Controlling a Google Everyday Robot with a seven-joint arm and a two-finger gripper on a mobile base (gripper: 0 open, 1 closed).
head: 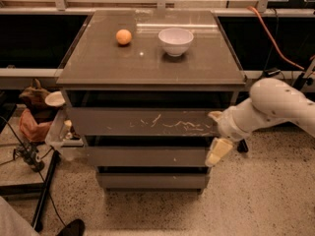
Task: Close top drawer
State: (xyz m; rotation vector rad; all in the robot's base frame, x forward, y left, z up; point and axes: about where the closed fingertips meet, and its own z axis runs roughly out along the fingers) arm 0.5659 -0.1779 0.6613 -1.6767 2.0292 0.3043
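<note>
Our end effector (216, 133) at the right end of the top drawer (123, 122)
It hangs released, gripping nothing; an orange (124, 37) and bowl (175, 41) sit on the surface (197, 68) above.

My smooth white arm (281, 102) stretched in from the right, bulky elbow up high, forearm sloping down to the left, my cream two-finger gripper (216, 134) at its tip, fingers (218, 152) spread wide, one above, one below
</note>
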